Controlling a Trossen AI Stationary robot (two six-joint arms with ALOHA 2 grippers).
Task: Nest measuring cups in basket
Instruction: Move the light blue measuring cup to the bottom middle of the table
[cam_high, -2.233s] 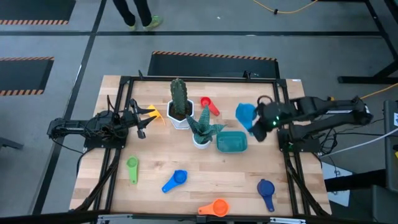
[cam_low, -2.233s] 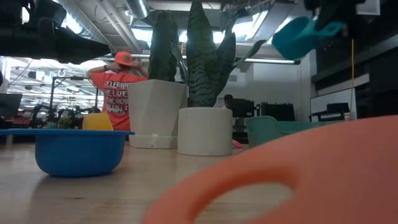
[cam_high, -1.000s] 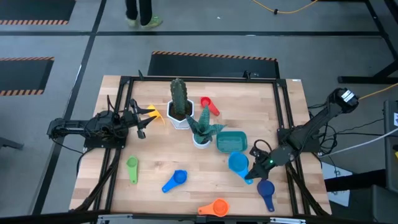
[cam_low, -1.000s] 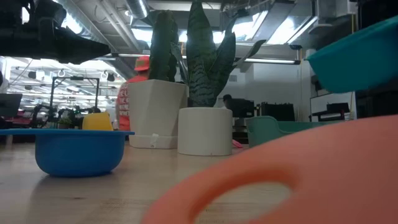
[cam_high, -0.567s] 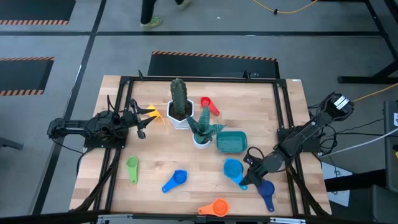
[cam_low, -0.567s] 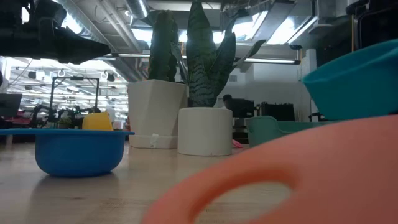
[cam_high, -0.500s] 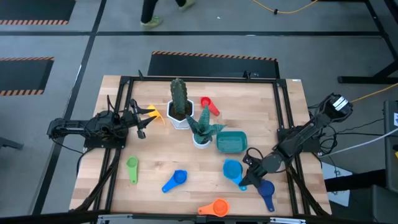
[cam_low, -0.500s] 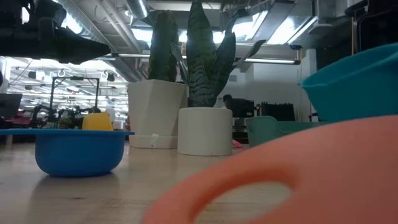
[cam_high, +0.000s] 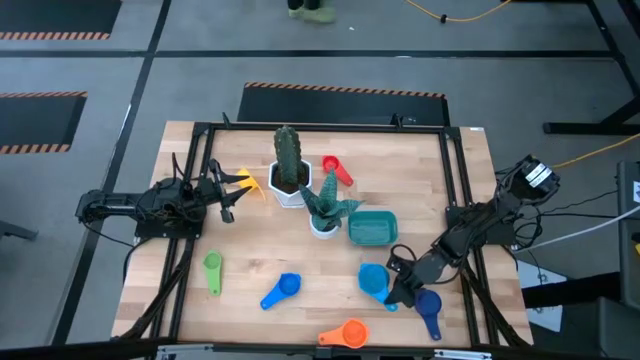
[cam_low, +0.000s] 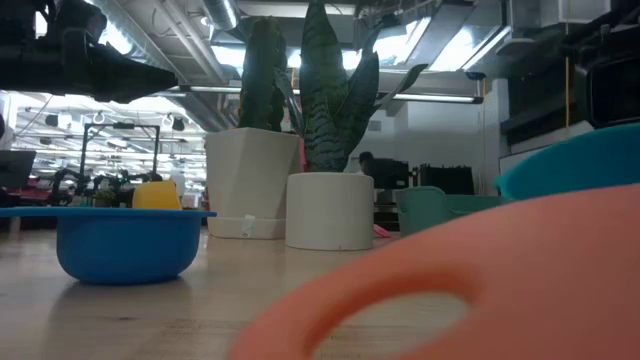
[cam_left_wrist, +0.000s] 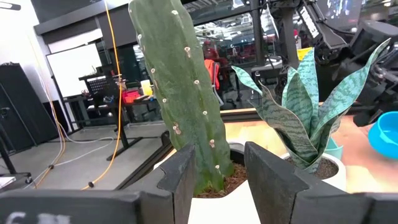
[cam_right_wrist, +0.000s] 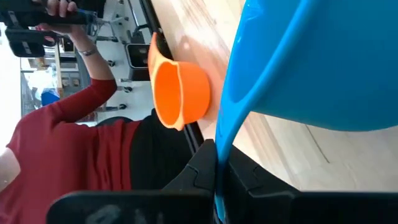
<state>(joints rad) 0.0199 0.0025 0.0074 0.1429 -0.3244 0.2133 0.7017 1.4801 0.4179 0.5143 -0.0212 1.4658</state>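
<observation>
The right gripper (cam_high: 391, 293), clamped on the light blue cup (cam_high: 374, 279) handle, holds it low beside the dark blue cup (cam_high: 428, 305), apparently for nesting; the left gripper (cam_high: 226, 194) waits, jaws parted and empty, with release judged next.

You are looking at a pale wooden counter (cam_high: 300, 310) with cups in many colours: green (cam_high: 212, 266), mid blue (cam_high: 283, 288), orange (cam_high: 346, 333), dark blue (cam_high: 429, 306), red (cam_high: 334, 168), yellow (cam_high: 243, 180). The black right hand (cam_high: 395, 291) is gripping a light blue cup (cam_high: 374, 279). The basket (cam_high: 373, 228) is teal. White pots are carrying a green cactus (cam_high: 288, 152) and a plant (cam_high: 325, 200) banded dark and light green.
</observation>
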